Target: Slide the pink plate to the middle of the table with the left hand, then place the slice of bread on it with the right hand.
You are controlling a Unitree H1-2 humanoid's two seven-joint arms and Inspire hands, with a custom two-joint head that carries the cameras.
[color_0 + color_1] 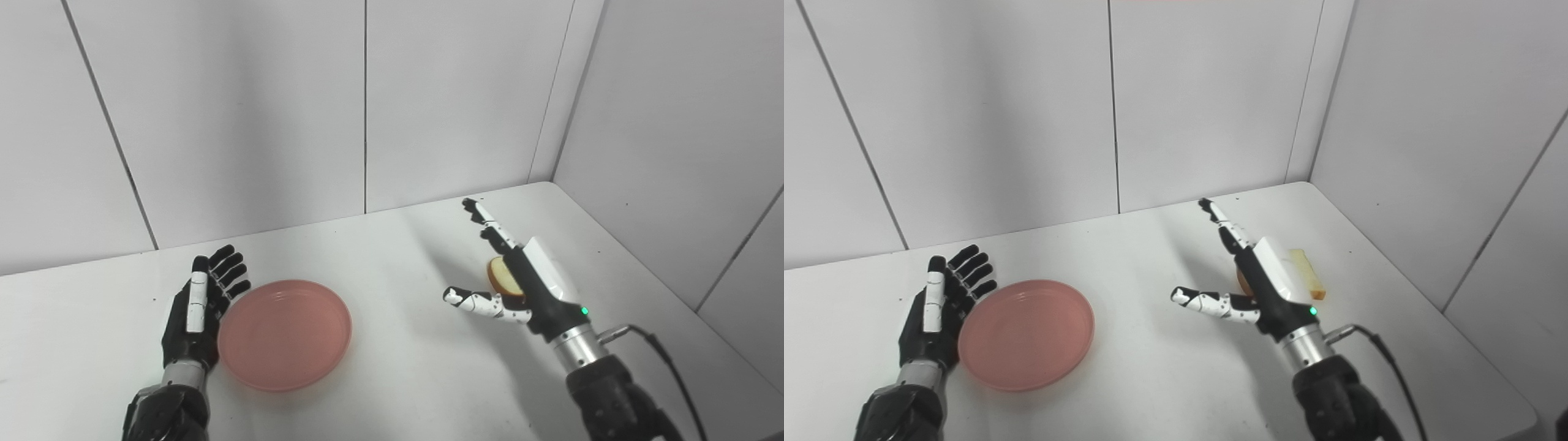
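Observation:
The pink plate (285,334) lies empty on the white table (398,386), left of the middle. My left hand (197,306) is held open and on edge, palm toward the plate, its fingers spread along the plate's left rim; whether they touch it I cannot tell. The slice of bread (1309,274), pale with a brown crust, lies on the table at the right. My right hand (1268,278) hovers over it, open, with fingers stretched toward the back wall and the thumb pointing left. The hand hides the middle of the bread, and nothing is gripped.
White panelled walls close the table at the back and along the right side, meeting in a corner (551,180) behind the right hand. A black cable (664,361) trails from the right wrist.

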